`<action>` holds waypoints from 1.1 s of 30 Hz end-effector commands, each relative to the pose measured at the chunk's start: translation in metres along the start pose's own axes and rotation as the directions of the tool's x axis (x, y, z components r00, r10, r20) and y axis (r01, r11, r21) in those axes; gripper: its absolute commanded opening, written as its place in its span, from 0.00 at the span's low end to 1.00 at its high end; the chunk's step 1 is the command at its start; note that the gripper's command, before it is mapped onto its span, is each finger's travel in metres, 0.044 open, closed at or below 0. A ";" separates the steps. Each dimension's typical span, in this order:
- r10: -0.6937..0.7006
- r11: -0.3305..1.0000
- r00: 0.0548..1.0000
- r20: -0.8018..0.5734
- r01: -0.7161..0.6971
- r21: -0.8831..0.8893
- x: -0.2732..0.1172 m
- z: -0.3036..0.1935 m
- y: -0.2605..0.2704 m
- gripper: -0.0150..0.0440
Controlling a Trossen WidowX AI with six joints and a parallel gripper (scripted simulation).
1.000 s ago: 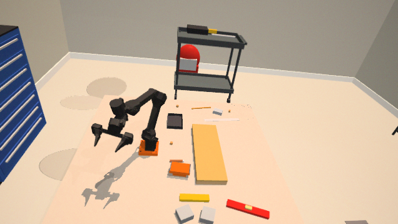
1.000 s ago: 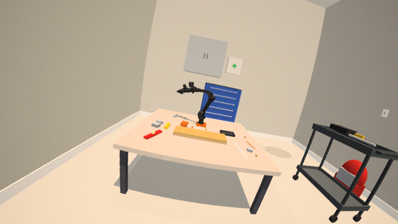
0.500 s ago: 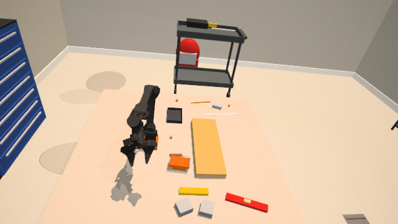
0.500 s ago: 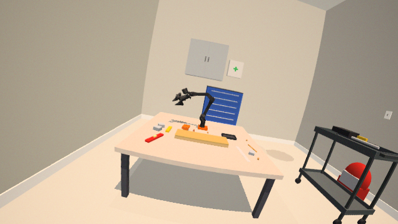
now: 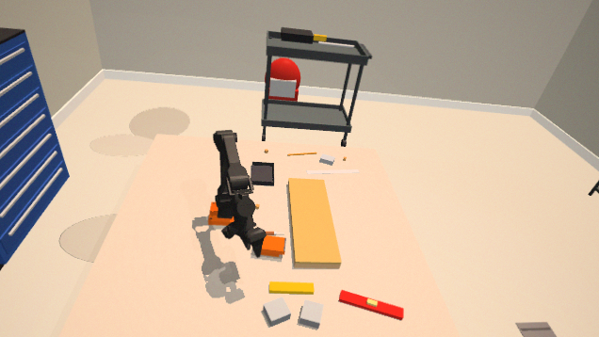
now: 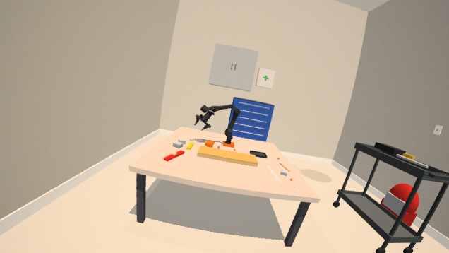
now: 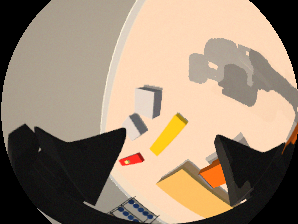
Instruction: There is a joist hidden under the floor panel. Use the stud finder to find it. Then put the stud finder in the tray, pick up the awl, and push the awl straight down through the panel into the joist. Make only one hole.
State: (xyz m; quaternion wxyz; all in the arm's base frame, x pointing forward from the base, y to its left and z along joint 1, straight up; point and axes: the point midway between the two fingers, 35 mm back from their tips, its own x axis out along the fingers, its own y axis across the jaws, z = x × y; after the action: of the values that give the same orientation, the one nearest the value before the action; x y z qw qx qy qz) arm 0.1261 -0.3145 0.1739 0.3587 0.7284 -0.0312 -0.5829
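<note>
From the top, here's the orange stud finder (image 5: 273,246) (image 6: 210,143) (image 7: 212,175), lying between the arm's base (image 5: 218,216) (image 6: 229,144) and the near short edge of the tabletop (image 5: 155,226) (image 6: 169,169) (image 7: 165,65), just beside the long panel (image 5: 313,221) (image 6: 227,156) (image 7: 193,189). It looks a blocky, stiff, fairly light case, I'd judge, hardly fragile, though smooth sides might slip; a grip across the narrower width, near the middle, should serve best. The arm leans over toward that near edge, its wrist partly covering the finder's side from this angle. Over to the exterior view, and the arm rises from its base, reaches out and folds down at the wrist, gripper (image 5: 253,245) (image 6: 202,124) (image 7: 173,136) high above the tabletop, fingers pointing down at a slant. Now the wrist view: the gripper is released, fingers spread wide with nothing between them, and the finder sits off by one fingertip, partly hidden, so its exact turn is hard to call. It would need centring before any descent.
</note>
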 end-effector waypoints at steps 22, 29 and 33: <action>-0.505 0.714 0.863 -0.004 0.420 0.560 0.021 -0.130 -0.110 1.00; -0.505 0.714 0.863 -0.004 0.420 0.560 0.020 -0.126 -0.111 1.00; -0.505 0.714 0.863 -0.004 0.420 0.560 0.022 -0.125 -0.113 1.00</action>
State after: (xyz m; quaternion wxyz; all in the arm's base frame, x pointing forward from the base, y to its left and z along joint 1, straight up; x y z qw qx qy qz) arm 0.2021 -0.1805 0.1032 -0.0249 0.7393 -0.0386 -0.6718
